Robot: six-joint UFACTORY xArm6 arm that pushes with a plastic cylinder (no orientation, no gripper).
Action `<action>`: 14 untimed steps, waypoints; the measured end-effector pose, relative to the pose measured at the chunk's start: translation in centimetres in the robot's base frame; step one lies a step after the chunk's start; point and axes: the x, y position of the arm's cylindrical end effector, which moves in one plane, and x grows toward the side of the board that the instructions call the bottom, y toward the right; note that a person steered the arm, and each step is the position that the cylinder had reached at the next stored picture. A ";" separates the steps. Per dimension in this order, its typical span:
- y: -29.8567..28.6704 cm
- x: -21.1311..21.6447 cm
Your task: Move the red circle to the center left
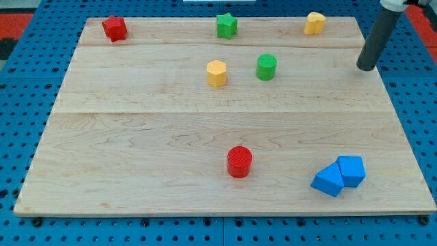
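Near the desk's (136, 130) front edge, centre-right, sits the red circle (240, 162); our tip (367, 67), pincerless, stands far right. Approaching off-centre, we risk glancing it forward off the desk.

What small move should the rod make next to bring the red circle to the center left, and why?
Probably swing my tip down to the view's right of the red circle. My tip stands far off at the board's right edge, touching nothing, and a leftward push needs it just right of the circle, left of the two blue blocks.
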 end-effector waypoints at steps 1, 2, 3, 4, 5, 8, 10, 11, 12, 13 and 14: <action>-8.1 2.3; -15.8 3.9; -18.1 7.4; -11.5 14.4; -16.6 20.0; -29.7 18.4; -22.2 20.6; -30.9 16.5; -33.9 16.1; -35.1 16.7; -43.0 14.7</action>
